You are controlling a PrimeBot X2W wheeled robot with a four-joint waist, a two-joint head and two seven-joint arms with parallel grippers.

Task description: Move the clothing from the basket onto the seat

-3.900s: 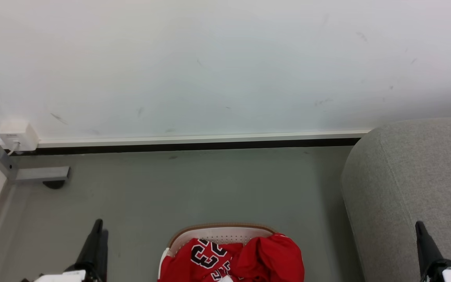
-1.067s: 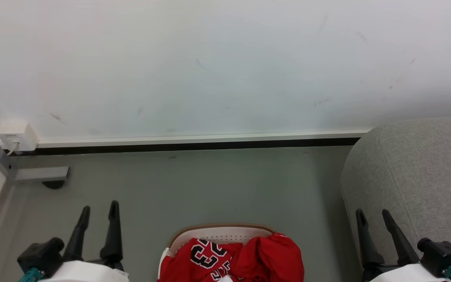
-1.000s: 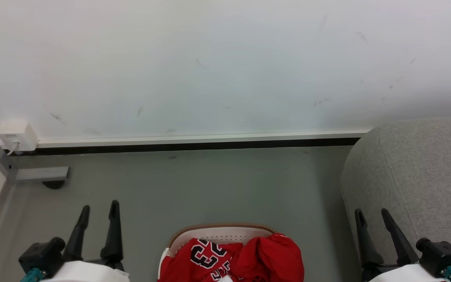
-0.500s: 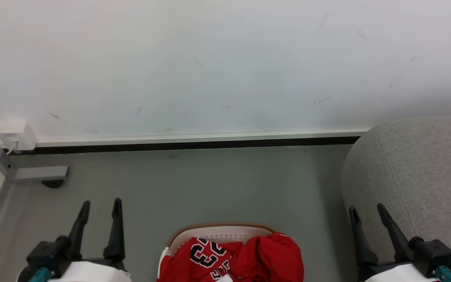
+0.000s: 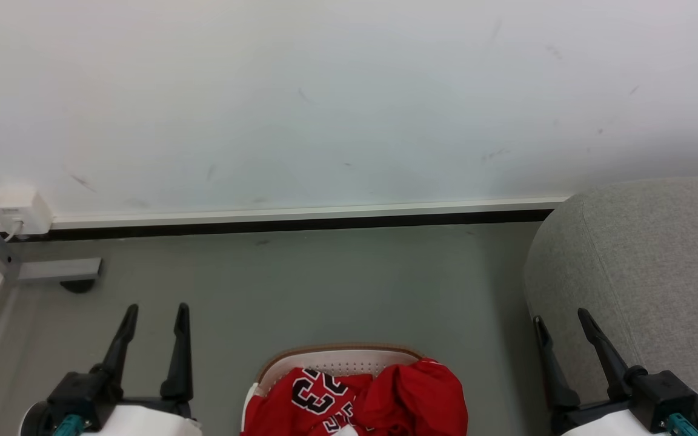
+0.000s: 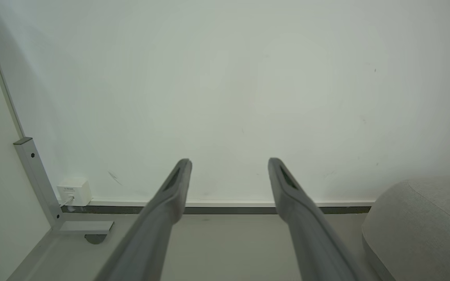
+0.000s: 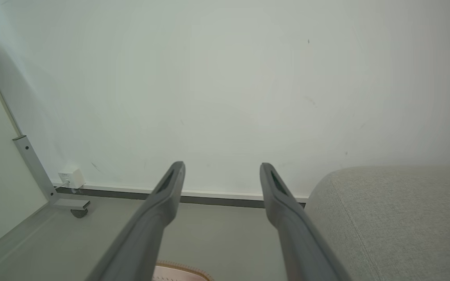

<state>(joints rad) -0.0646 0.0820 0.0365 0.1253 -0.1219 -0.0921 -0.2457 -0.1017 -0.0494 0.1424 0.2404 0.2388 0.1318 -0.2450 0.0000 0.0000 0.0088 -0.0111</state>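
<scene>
In the head view, the oval cream-white plastic laundry basket (image 5: 337, 352) with perforated walls and a tan-brown rim sits on the grey floor (image 5: 325, 284) at 6 o'clock, cut off by the bottom edge. Both pieces of clothing lie bunched inside it. The red jersey with black-and-white numerals (image 5: 315, 392) fills its 9 o'clock half. The plain red garment (image 5: 425, 393) is heaped at its 3 o'clock side, draping over the rim. The large grey woven-fabric sofa (image 5: 646, 260) stands at 4 o'clock, apart from the basket and bare of clothing. The left gripper (image 5: 157, 309) hovers at 7 o'clock above the floor, its fingers spread and pinching nothing. The right gripper (image 5: 560, 317) hovers at 5 o'clock in front of the sofa's rounded edge, likewise spread wide and empty. A white wall (image 5: 325, 103) rises at 12 o'clock, with a small white socket box (image 5: 14, 209) at 9 o'clock.
</scene>
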